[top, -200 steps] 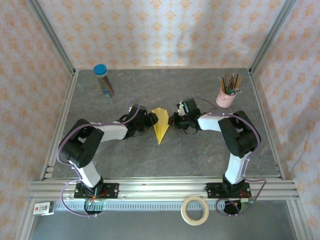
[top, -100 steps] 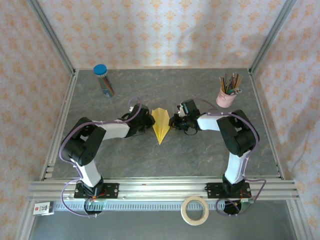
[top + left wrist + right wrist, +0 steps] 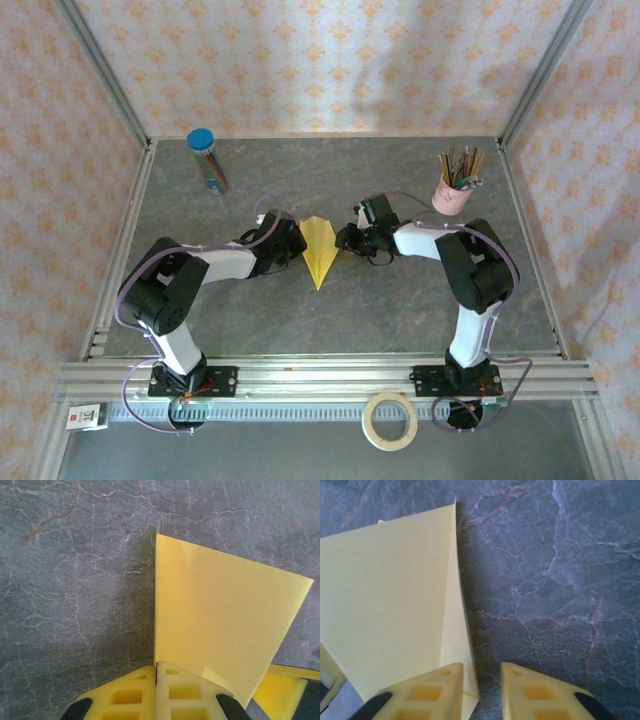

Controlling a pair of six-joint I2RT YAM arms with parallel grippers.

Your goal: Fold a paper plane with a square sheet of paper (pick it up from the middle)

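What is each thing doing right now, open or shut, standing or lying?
paper plane: folded, on the table.
left gripper: shut on the paper plane.
right gripper: open, beside the paper plane.
blue-capped tube: cap on.
pink cup: upright, holding pencils.
tape roll: lying flat.

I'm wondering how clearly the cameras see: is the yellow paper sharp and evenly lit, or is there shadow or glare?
Top external: even light, the paper plane small but crisp. Left wrist: it is sharp, with a soft dark shadow on the table along its left edge. Right wrist: it looks paler, slightly washed out, shadow to its right.
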